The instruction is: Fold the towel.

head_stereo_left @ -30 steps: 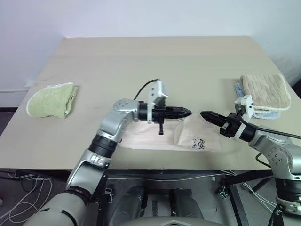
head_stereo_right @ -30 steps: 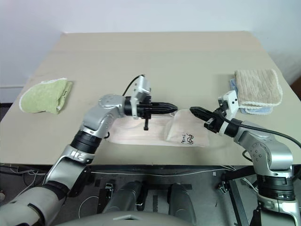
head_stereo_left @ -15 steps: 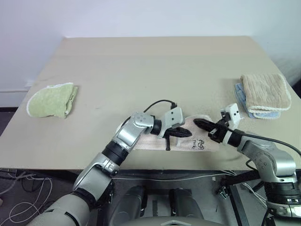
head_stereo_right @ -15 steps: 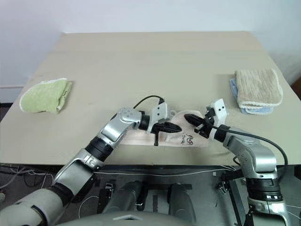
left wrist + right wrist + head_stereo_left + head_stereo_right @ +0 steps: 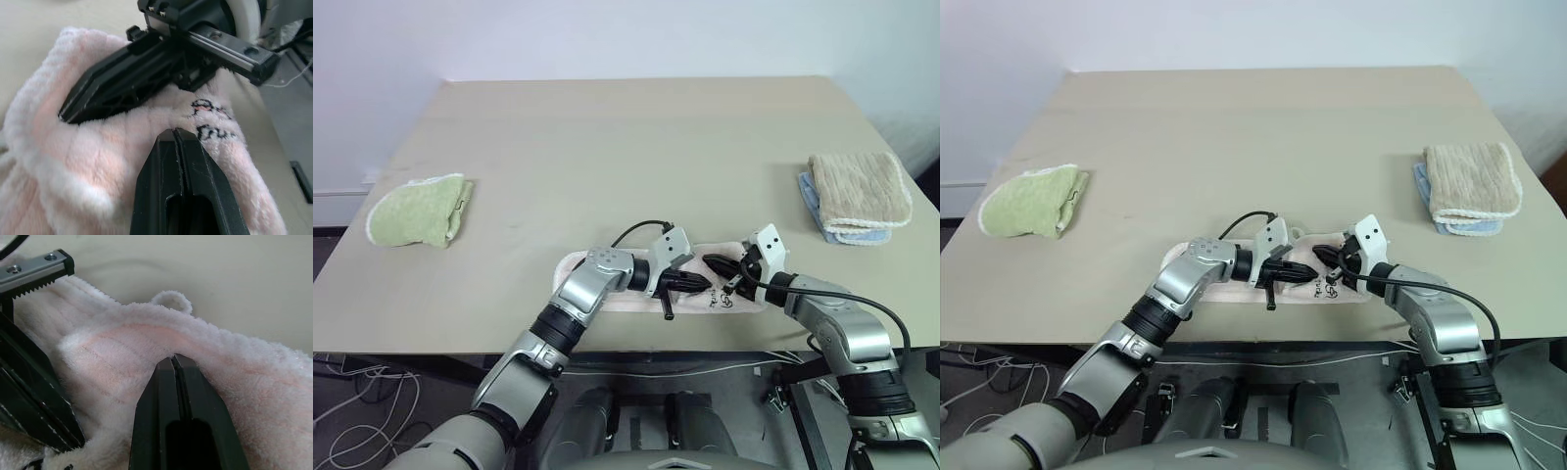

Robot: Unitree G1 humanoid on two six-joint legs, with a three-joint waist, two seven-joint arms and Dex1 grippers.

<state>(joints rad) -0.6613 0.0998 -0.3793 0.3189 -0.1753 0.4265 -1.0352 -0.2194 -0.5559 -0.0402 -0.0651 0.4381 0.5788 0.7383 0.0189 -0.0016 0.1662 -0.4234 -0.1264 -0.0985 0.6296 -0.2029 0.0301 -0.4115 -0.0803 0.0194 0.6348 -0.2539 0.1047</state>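
Observation:
The pale pink towel (image 5: 729, 302) lies as a long flat strip near the table's front edge, dark writing on its right end. My left gripper (image 5: 703, 284) reaches across it from the left, shut, its tip resting on the cloth. From the right, my right gripper (image 5: 710, 261) meets it almost tip to tip, also shut and low on the towel. In the left wrist view my shut fingers (image 5: 175, 161) lie on the pink pile beside the writing (image 5: 215, 120). The right wrist view has my shut fingers (image 5: 176, 396) pressing the cloth near its small loop (image 5: 171, 301).
A light green towel (image 5: 416, 209) sits at the table's left side. A beige ribbed towel (image 5: 859, 190) rests on a blue cloth (image 5: 811, 196) at the right. The tan table (image 5: 636, 147) stretches away behind the towel, its front edge (image 5: 460, 338) close by.
Both grippers have come down from above the table onto the towel, drawing closer together. The towel's raised right end now lies flat.

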